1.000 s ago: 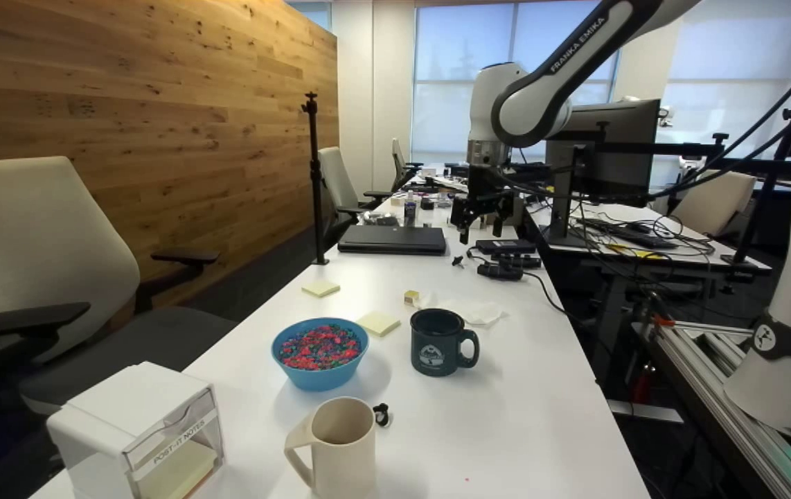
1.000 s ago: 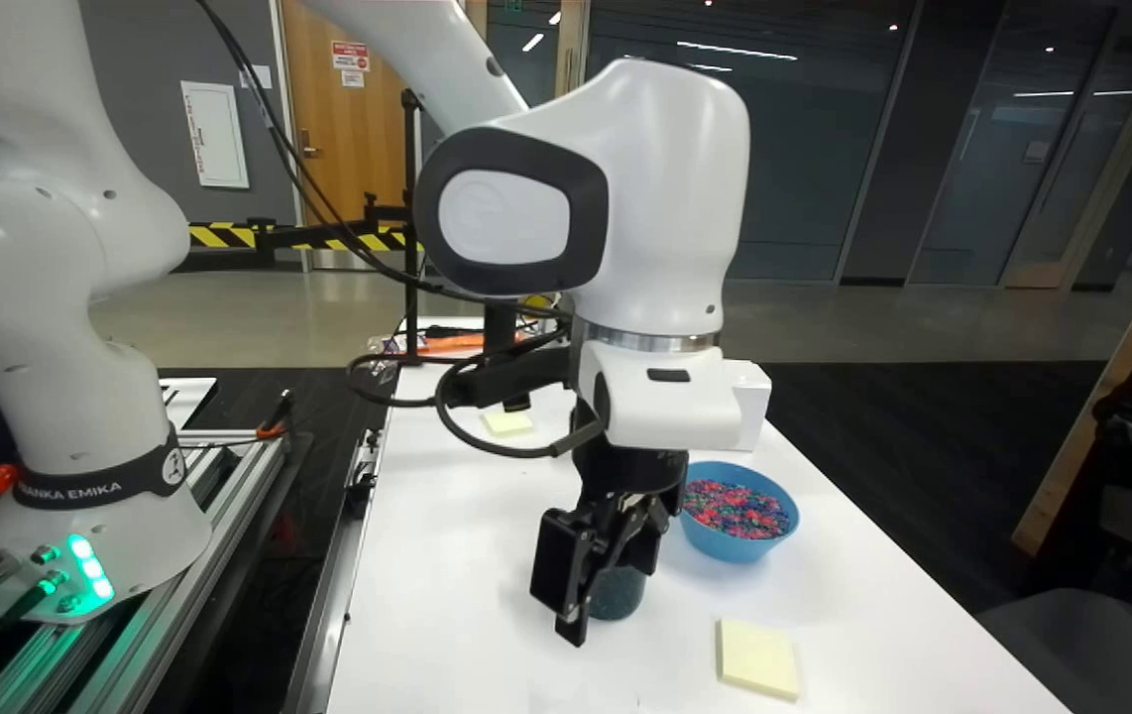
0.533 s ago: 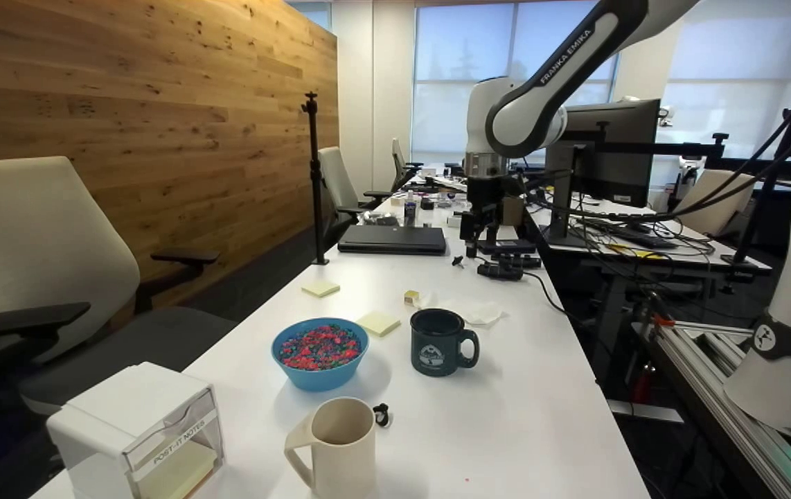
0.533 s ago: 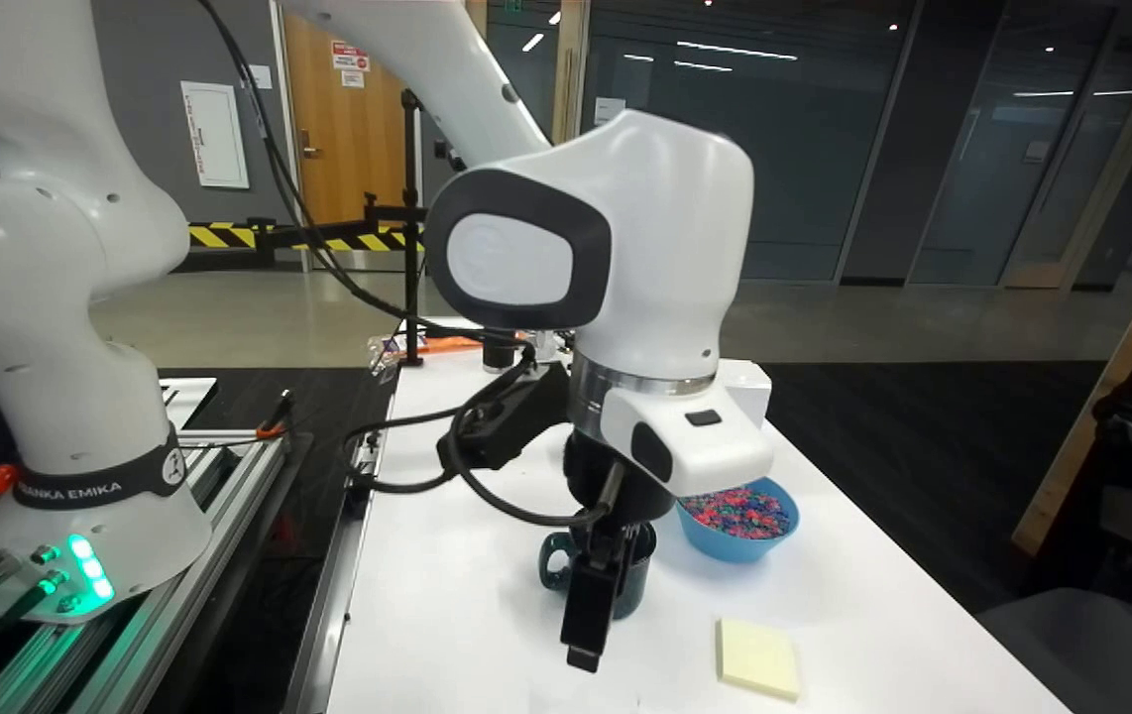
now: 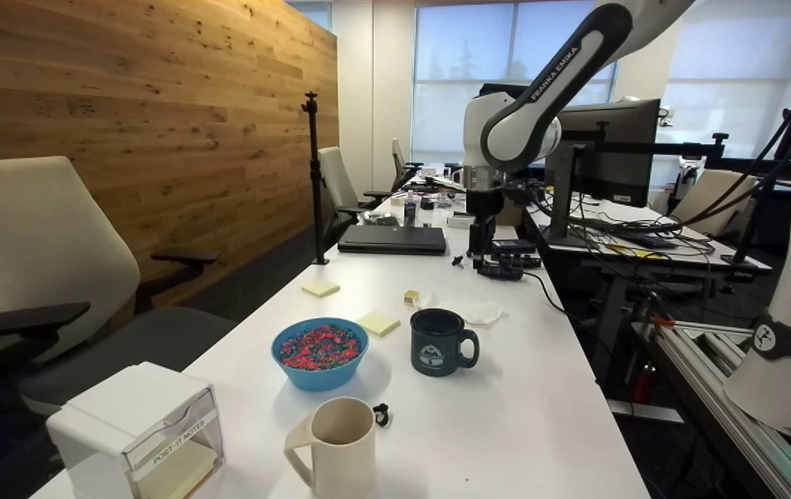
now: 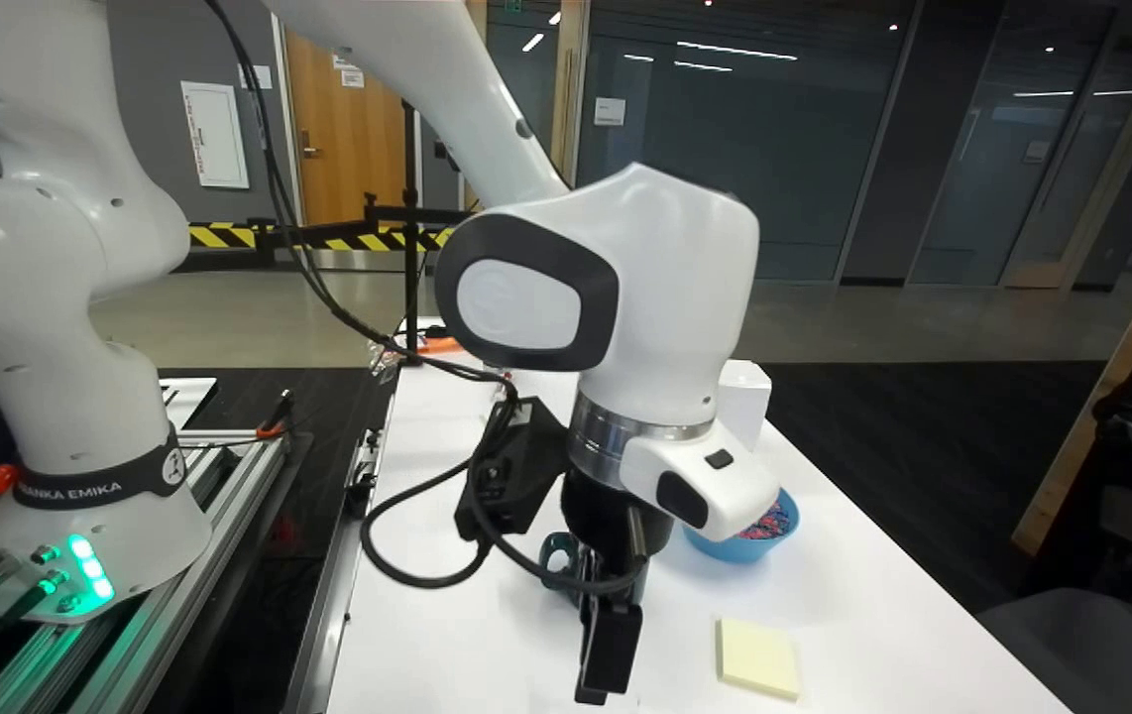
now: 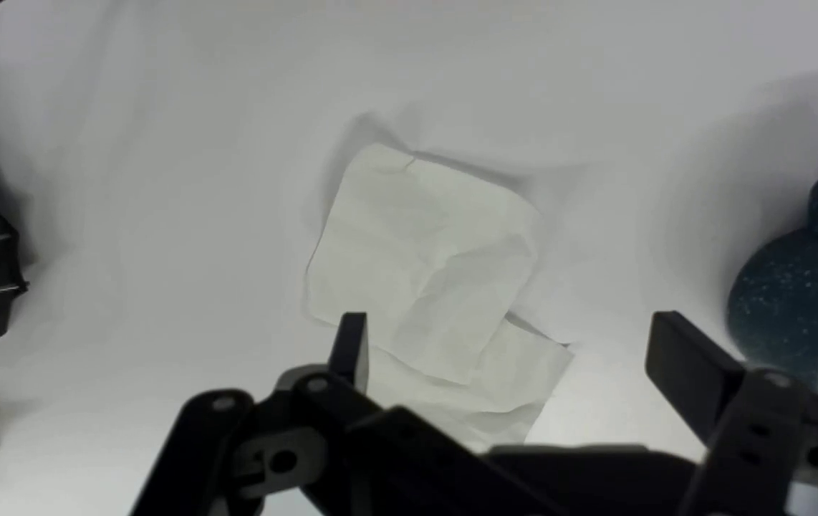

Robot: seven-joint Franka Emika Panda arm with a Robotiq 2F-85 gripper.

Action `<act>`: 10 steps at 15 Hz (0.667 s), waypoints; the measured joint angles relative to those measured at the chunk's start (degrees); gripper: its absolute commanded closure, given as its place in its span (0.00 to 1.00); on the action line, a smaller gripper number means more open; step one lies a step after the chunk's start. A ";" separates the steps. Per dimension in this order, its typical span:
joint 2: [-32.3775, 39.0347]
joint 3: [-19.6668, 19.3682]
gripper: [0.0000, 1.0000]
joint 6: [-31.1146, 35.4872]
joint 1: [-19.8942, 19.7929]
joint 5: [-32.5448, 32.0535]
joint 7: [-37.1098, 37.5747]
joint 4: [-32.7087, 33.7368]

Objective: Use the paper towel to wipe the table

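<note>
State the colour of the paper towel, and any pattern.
The paper towel is white, no printed pattern visible; the wrist view shows it best.

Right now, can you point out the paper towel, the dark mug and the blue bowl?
Paper towel [image 7: 420, 261], in the wrist view: on its creased middle.
Dark mug [image 5: 436, 346], in an exterior view: on its outer side.
Blue bowl [image 5: 320, 380], in an exterior view: on its outer wall.

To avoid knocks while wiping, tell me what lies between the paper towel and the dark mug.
In the wrist view, only bare table shows between the paper towel and the dark mug; the open pincer hides part of the stretch.
</note>
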 measured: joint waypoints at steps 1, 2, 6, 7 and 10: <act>0.72 -0.05 0.00 0.71 -0.06 0.00 -0.01 0.28; 1.45 -0.12 0.00 1.39 -0.11 0.00 -0.01 0.58; 4.25 -0.56 0.00 4.86 -0.24 0.01 0.46 1.90; 4.86 -0.63 0.00 5.58 -0.26 0.06 0.64 2.29; 6.27 -0.63 0.00 7.19 -0.27 0.18 1.80 3.26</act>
